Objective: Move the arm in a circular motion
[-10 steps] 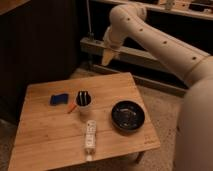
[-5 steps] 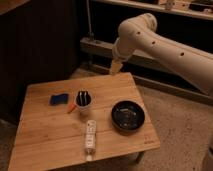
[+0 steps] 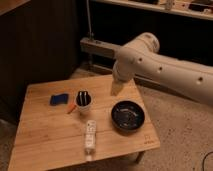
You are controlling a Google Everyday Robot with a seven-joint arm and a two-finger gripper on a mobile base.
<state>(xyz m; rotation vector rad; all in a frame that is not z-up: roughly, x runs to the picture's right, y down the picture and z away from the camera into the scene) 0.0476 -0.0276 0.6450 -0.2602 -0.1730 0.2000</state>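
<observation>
The thick cream-white arm (image 3: 165,65) with small dark dots reaches in from the right edge and bends down over the far right part of the wooden table (image 3: 45,135). Its tapered yellowish tip, the gripper (image 3: 116,89), hangs above the table's back right area, a little above and behind the black bowl (image 3: 128,115) and to the right of the white cup (image 3: 83,101). It holds nothing that I can see.
On the table lie a blue sponge (image 3: 59,99), an orange object (image 3: 71,108) beside the cup of dark utensils, and a white remote (image 3: 90,135) near the front. Dark shelving (image 3: 150,30) stands behind. The floor (image 3: 185,140) is speckled.
The arm has swung its elbow down, and the tip has come down lower and nearer over the table's far right part. The table objects have not moved.
</observation>
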